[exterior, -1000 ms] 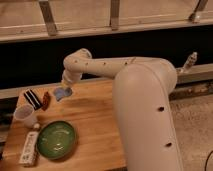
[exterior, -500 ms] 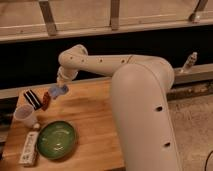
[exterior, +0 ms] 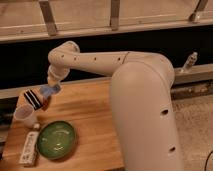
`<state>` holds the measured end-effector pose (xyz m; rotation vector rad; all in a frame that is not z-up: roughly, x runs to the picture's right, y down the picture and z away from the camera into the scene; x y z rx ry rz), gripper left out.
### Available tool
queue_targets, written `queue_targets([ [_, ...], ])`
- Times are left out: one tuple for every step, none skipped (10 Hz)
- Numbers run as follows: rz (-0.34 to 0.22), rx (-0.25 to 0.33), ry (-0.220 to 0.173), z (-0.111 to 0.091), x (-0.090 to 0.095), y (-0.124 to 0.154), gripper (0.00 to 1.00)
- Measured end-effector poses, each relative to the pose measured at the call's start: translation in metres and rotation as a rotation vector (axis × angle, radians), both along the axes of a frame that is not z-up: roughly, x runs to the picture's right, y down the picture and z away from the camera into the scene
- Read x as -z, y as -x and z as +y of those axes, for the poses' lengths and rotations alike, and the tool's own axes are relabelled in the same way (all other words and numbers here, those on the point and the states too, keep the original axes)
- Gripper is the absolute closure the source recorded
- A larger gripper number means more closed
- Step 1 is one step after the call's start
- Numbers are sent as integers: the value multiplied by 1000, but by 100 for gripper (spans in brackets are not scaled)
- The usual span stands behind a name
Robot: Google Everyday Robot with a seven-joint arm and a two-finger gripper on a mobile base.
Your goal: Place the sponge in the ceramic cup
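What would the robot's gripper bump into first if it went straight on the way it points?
Probably the black-and-white striped bar or dark red object just below-left of the gripper, which holds the sponge; the ceramic cup lies further on. Depth is unclear.

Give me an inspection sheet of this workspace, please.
Surface: light wooden table.
Job's things: pale blue-grey soft sponge held above the table's far left; small white ceramic cup upright at the left edge, nearer than the sponge.
Clutter: round green bowl, white oblong box, black-and-white striped bar, dark red oblong object.
Gripper: gripper shut on the sponge, not yet over the cup.
Cables: thin dark line at lower right, perhaps one.
Surroundings: dark wall, metal rails, small bottle at right.
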<state>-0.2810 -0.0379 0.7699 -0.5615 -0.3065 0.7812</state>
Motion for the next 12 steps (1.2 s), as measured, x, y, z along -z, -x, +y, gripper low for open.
queue_targets([
  [-9, 16, -15, 5, 12, 13, 100],
  [-17, 30, -24, 9, 19, 22, 100],
  [-24, 49, -37, 13, 29, 31, 100],
  [-28, 64, -48, 14, 34, 36, 100],
  [-31, 75, -57, 15, 38, 40, 100],
  [-36, 91, -67, 18, 45, 47, 100],
  [-42, 109, -79, 20, 52, 54, 100],
  [-43, 123, -89, 21, 56, 58, 100],
  [-45, 135, -98, 23, 60, 61, 100],
  [-43, 153, -111, 25, 65, 65, 100],
  [-46, 176, -122, 30, 72, 73, 100],
  [-49, 186, -124, 33, 74, 76, 100],
])
